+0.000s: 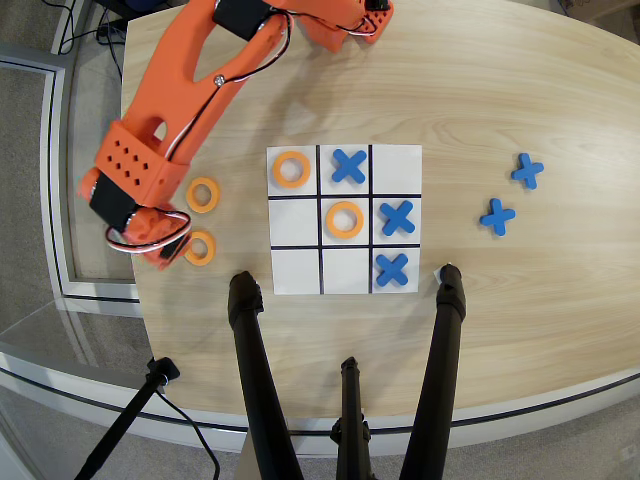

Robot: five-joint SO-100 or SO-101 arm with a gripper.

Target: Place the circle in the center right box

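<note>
One overhead camera looking straight down on my wooden table [520, 90], board [344, 219] near frame centre, tripod legs [262, 380] along the bottom, my arm [180, 110] entering upper left, moderately close.

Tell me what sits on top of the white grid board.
On the board: orange rings in the top-left and central cells, blue crosses at top-middle, middle-right and bottom-right. Nothing there is covered.

The table [520, 300] looks like light wood with thin grain lines and a smooth, dull top. The board [296, 268] looks like flat white paper with black lines. The orange rings [203, 195] and blue crosses [497, 216] look like smooth plastic. The arm [180, 90] looks like matt orange plastic.
</note>
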